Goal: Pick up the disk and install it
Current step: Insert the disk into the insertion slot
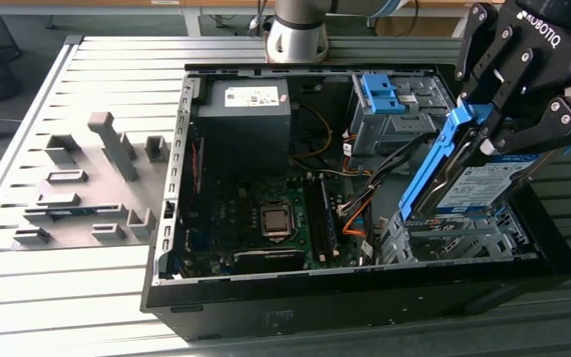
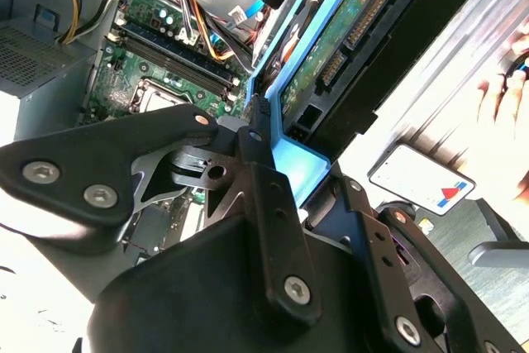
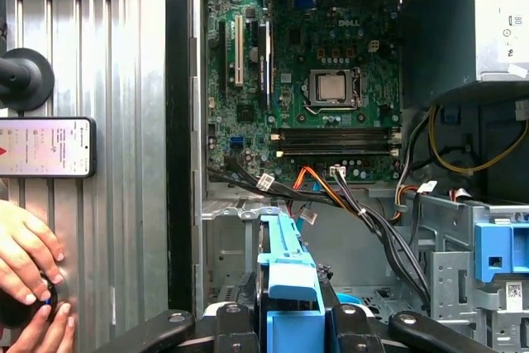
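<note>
The black robot hand (image 1: 496, 128) is gripping the flat silver-grey hard disk with the white-and-blue label and blue plastic rails (image 1: 479, 182), its fingers closed firmly on the upper end. The disk is hanging tilted over the open black computer case (image 1: 345, 297), which is lying on the slatted metal bench (image 1: 68, 282). It is just above the empty metal drive cage (image 1: 454, 242) at the exterior view's right. I think the hand is holding it by the upper end so that the lower end is free to enter the cage. Whether the lower edge is touching the cage, I cannot tell.
</note>
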Robot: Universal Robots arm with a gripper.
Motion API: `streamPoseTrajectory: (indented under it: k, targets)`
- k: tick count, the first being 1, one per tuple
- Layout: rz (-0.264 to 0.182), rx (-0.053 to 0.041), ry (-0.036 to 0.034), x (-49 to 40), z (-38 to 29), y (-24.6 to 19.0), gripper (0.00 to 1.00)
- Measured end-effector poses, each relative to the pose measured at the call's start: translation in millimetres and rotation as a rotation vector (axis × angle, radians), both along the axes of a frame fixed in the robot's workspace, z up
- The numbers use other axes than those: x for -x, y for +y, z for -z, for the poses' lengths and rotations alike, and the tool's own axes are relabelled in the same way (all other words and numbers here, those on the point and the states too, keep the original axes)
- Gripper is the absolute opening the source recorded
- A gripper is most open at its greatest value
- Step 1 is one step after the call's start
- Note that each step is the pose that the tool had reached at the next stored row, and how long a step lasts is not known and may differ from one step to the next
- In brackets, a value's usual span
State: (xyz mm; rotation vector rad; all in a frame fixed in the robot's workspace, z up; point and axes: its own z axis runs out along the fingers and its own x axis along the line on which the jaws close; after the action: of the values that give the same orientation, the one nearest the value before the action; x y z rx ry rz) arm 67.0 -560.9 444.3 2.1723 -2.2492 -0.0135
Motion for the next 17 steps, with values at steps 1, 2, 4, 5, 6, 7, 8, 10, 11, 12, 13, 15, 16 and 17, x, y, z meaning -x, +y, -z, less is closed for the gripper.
streamPoseTrajectory:
  k: [1, 2, 4, 5, 6, 7, 8, 10, 11, 12, 13, 15, 16, 17]
  targets:
    - [0.0, -0.0001, 0.0, -0.2, 0.2, 0.0, 0.37]
    - [0.0, -0.0003, -0.0001, -0.4, 0.7, 0.0, 0.37]
    - [0.0, -0.0001, 0.0, -0.6, 1.9, 0.0, 0.37]
    - [0.0, -0.0001, 0.0, -0.6, 2.7, 0.0, 0.37]
    - [0.0, -0.0001, 0.0, -0.7, 3.6, 0.0, 0.37]
    - [-0.001, -0.0001, 0.0, -0.9, 4.2, 0.0, 0.37]
    - [-0.002, -0.0001, 0.0, -1.2, 4.8, 0.0, 0.37]
    - [-0.002, -0.0001, 0.0, -2.2, 5.8, 0.0, 0.37]
    - [-0.002, 0.0, 0.0, -2.2, 6.2, 0.0, 0.37]
    - [-0.002, -0.0001, 0.0, -2.3, 6.8, 0.0, 0.37]
    - [-0.002, 0.0002, 0.0, -2.3, 7.3, 0.0, 0.37]
    - [-0.007, 0.0003, 0.0, -2.5, 8.0, 0.0, 0.37]
    - [-0.01, 0.0004, 0.0, -2.5, 8.3, 0.0, 0.37]
    - [-0.013, 0.0003, 0.0, -2.5, 8.8, 0.0, 0.37]
